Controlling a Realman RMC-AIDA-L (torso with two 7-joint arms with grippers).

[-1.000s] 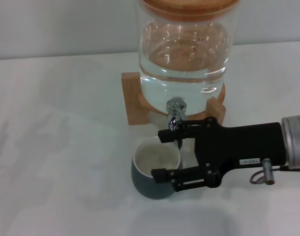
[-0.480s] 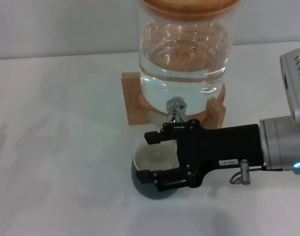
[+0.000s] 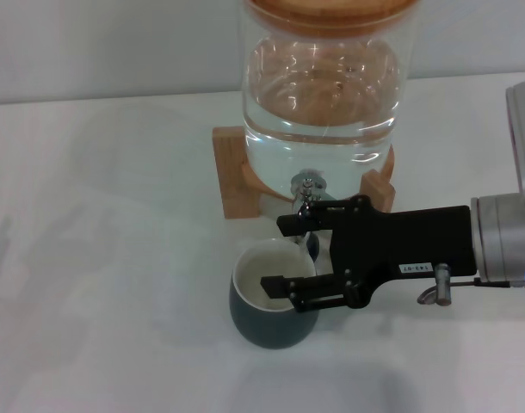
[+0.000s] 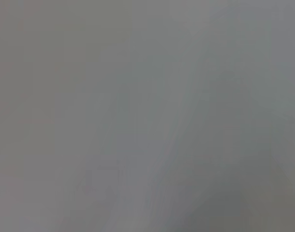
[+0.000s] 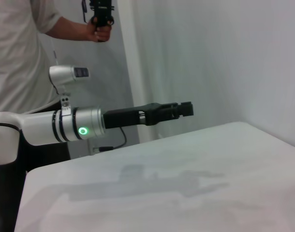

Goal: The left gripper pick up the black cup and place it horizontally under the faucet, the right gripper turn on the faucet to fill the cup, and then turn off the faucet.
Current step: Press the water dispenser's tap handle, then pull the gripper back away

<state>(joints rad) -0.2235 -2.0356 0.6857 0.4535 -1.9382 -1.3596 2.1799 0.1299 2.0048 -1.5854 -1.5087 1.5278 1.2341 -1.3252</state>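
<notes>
Water fills the glass dispenser (image 3: pixel 323 95); black cup (image 3: pixel 267 301) sits beneath faucet (image 3: pixel 307 194), right tool (image 3: pixel 284 254) spread.

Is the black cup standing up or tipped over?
Standing up. The black cup sits upright under the faucet, its cream inside facing up.

We see the right hand (image 3: pixel 284 254) straddling the faucet (image 3: pixel 307 205) above the black cup (image 3: pixel 272 305); the counter's (image 3: pixel 99 258) left side lies open.
</notes>
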